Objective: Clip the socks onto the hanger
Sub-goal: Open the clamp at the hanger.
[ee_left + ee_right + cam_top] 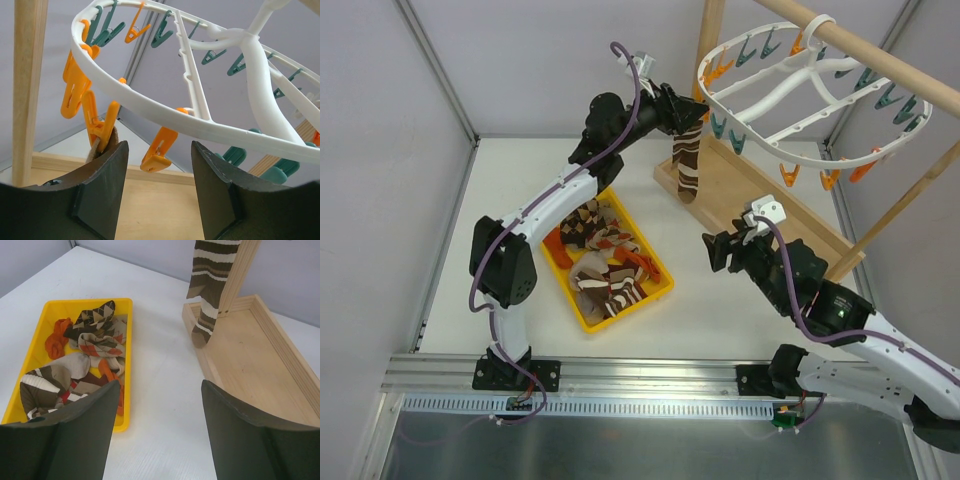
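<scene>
A brown and cream striped sock (687,165) hangs from the left rim of the white hanger (800,95). Its top edge (94,148) sits in an orange clothespin (102,127). My left gripper (682,108) is up at that pin, open, and the sock lies just outside its left finger (107,180). Nothing is between the jaws (159,145), and another orange pin (157,152) dangles beyond them. More socks (605,255) lie in the yellow tray (582,305). My right gripper (710,250) hovers open and empty (161,385) over the table between the tray and the wooden base.
The hanger hooks over a wooden bar (880,62) on a stand with an upright pole (710,40) and a shallow wooden base (760,200). Teal and orange pins (880,100) ring the hanger. Grey walls enclose the white table.
</scene>
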Robot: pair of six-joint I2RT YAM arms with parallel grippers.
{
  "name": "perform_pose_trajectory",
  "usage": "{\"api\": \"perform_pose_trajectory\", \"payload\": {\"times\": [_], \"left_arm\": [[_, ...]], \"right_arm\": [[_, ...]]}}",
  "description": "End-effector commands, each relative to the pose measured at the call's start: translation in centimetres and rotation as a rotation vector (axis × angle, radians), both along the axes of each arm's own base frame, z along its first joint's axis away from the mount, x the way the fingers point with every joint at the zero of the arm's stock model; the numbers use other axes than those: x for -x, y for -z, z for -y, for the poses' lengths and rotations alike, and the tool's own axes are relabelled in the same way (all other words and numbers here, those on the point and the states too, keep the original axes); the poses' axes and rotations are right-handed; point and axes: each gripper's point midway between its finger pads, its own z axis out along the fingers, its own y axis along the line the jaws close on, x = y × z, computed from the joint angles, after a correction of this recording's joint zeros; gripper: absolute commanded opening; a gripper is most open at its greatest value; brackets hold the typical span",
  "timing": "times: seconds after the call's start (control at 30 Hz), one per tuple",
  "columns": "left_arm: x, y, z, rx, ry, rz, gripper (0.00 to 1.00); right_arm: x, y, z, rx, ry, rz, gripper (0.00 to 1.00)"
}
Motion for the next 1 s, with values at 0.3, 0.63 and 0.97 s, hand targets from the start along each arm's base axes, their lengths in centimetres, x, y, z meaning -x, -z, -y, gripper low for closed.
{"api": "perform_pose_trajectory", "payload": {"times": [0.3, 0.63, 0.97], "left_arm": [[2.0, -2.5, 1.4, 0.036, 0.054, 0.086, 0.41], [2.3, -3.1, -0.3, 0.049, -0.019, -0.061, 0.06], [4.2, -5.3, -1.2, 0.038, -0.078, -0.114, 0.00]], "right_arm": [[-0.8, -4.0, 0.9, -0.047, 0.062, 0.071, 0.70], [-1.6, -8.5, -0.5, -0.030, 0.031, 0.169, 0.70], [-4.2, -13.8, -2.1, 0.098, 0.086, 0.299, 0.68]]}}
